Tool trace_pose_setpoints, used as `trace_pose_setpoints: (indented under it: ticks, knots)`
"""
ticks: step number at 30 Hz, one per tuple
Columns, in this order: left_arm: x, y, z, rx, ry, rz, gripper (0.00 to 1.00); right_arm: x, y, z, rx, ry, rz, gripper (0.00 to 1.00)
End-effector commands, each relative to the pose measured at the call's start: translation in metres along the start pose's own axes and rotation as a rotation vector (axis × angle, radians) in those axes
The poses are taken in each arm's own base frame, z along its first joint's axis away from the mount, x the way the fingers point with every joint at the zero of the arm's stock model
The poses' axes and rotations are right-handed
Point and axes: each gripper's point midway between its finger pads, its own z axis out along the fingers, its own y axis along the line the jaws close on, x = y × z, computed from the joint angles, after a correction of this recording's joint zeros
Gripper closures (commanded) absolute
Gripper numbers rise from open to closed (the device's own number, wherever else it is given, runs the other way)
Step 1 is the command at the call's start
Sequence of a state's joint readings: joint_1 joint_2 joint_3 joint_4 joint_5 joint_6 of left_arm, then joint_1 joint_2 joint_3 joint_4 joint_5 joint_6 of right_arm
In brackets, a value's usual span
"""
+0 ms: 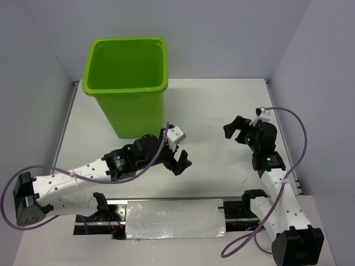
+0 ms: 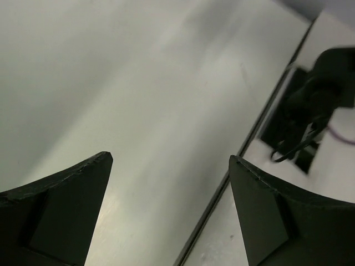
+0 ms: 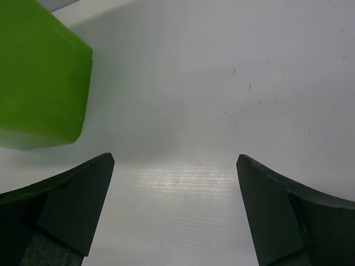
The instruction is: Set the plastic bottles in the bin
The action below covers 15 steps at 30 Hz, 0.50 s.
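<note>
Bin (image 1: 130, 113), lime-green with a rolled rim and tapering walls, stands upright at the worktop's (image 1: 216, 111) 11 o'clock, long axis vertical, mouth up. Only the top view shows its mouth; the right wrist view catches one wall corner at 10 o'clock. Left tool (image 1: 178, 158) and right tool (image 1: 237, 130) both gape wide, holding nothing.
</note>
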<state>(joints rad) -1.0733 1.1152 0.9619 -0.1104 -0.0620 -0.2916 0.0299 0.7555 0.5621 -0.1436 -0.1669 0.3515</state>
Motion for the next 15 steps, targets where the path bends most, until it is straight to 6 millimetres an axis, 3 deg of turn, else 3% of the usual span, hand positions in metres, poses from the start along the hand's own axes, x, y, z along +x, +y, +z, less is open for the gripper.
trace_pose_setpoints:
  ticks: [1,3,8,15]
  knots:
    - [0.023,0.02,0.007,-0.091,-0.021,-0.038,0.01,-0.018,-0.005,0.001,0.044,-0.065,0.02,0.0]
    - [0.056,0.039,0.008,-0.18,0.031,-0.077,0.01,-0.021,-0.003,0.002,0.044,-0.062,0.035,0.0]
    - [0.09,0.043,0.007,-0.186,0.042,-0.148,0.01,-0.018,-0.006,0.005,0.052,-0.062,0.044,0.0]
    - [0.081,0.047,-0.004,-0.196,-0.039,-0.169,0.01,-0.02,-0.007,0.004,0.054,-0.092,0.053,0.0]
